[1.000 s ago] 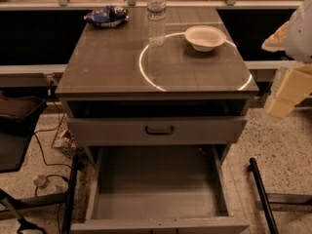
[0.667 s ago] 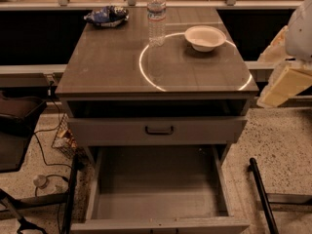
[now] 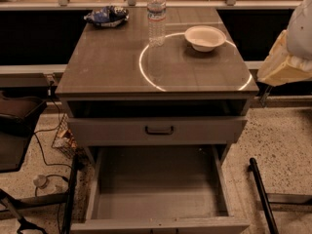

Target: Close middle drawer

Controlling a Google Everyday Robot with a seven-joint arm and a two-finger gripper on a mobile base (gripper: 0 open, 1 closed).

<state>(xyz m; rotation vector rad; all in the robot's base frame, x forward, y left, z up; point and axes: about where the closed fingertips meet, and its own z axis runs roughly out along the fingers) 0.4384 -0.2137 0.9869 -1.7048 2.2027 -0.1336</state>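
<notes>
At the far left, beside the bench, stands a dark padded chair [image 3: 17, 126], with thin black cables [image 3: 43, 152] trailing over the speckled stone floor [image 3: 285, 140] below it. The grey-brown wooden bench [image 3: 105, 62] is a cabinet with a flat top. A crumpled blue snack bag [image 3: 106, 16] lies at its far left corner. A clear plastic water bottle [image 3: 156, 16] stands upright near the middle of the far edge. A thin bright ring of light [image 3: 140, 65] curves across the top from under the bottle toward the right edge. A shallow white round bowl [image 3: 205, 37] sits inside that ring near the far right corner, apart from the bottle. Below the near edge, the taller-fronted grey drawer [image 3: 112, 130] with a dark bar handle [image 3: 159, 129] stands a little way out, a dark gap showing above it. Under that, the wide grey-brown middle drawer [image 3: 156, 199] is pulled far out toward the camera, its long box bare and its low front at the bottom edge of the view. The cream-coloured hand [image 3: 282, 65] hangs off the right edge of the bench, well above the open drawer and touching nothing; it is nearly closed. A black pole [image 3: 261, 189] lies on the floor at the right.
</notes>
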